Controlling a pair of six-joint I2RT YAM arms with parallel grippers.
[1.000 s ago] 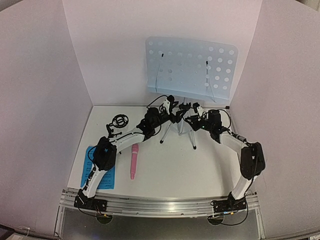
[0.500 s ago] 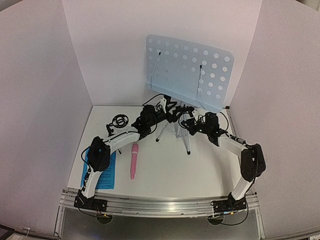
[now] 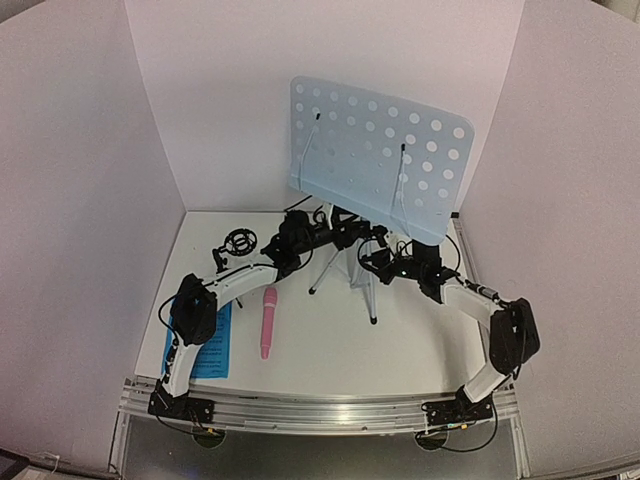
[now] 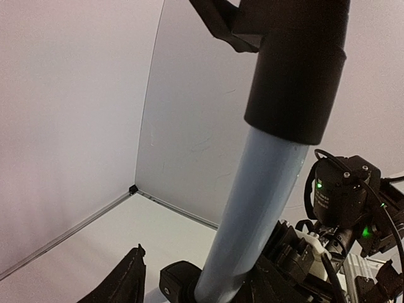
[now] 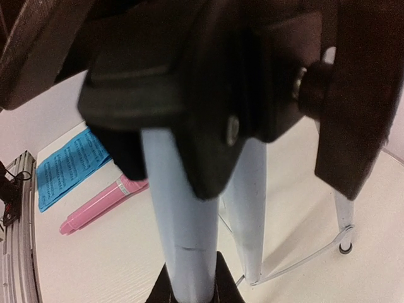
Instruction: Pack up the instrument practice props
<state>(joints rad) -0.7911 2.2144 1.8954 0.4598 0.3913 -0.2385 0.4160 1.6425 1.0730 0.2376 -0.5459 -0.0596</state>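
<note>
Overhead view: packing is apparently only beginning, and nothing is showing as stowed. One music stand (image 3: 378,160) is standing tilted at rear middle. One pink microphone (image 3: 268,322), one black mic stand (image 3: 237,245) and one blue sheet-music pile (image 3: 212,352) are sitting at left.

Left wrist view: the left gripper (image 4: 218,287) is clamping the stand's pole (image 4: 252,208).

Right wrist view: the right gripper (image 5: 189,284) is pinching that pole too.

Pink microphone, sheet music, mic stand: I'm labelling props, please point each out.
pink microphone (image 3: 268,322), top external view, mid-body.
sheet music (image 3: 215,350), top external view, bare page.
mic stand (image 3: 240,241), top external view, ring mount.
</note>
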